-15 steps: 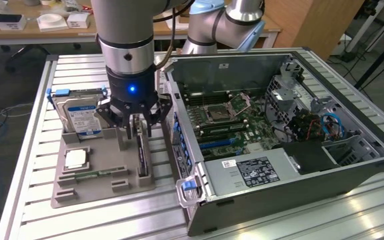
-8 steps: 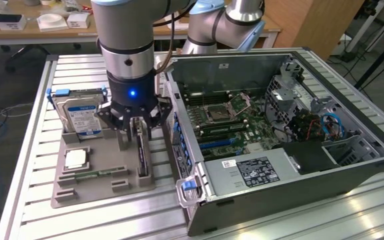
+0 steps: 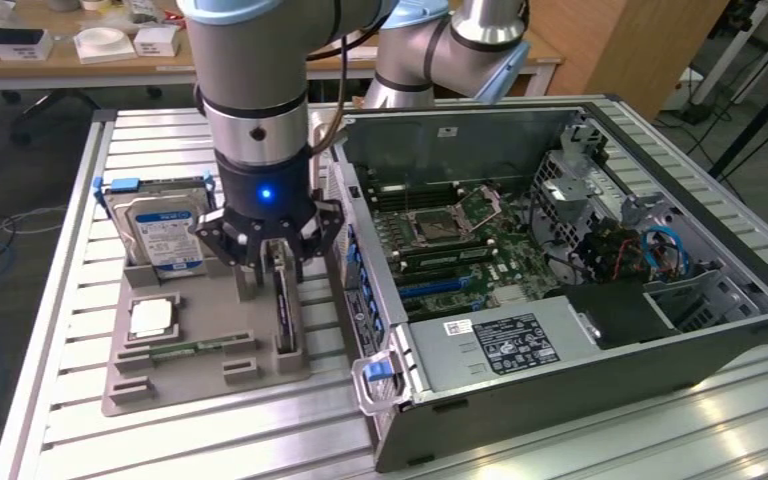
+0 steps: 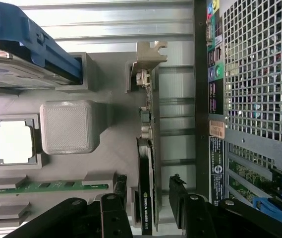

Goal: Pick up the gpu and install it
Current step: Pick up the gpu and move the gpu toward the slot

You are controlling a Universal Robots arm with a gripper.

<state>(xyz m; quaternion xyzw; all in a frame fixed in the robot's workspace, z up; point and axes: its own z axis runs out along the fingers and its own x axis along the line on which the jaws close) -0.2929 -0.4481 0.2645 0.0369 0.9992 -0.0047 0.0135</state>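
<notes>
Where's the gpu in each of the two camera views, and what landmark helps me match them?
Exterior view: the gpu stands on edge in the gray tray, on its side nearest the computer case.
Wrist view: the gpu stands on edge between the tray's square block and the case.
Shared landmark: the pale square chip seated in the tray.

The table (image 3: 224, 445) was made of pale metal slats. Two things lay directly on it: a grey holder tray (image 3: 191, 378) toward the exterior view's left, and an open computer case (image 3: 558, 400) just beside it on the exterior view's right, lying on its side.
</notes>
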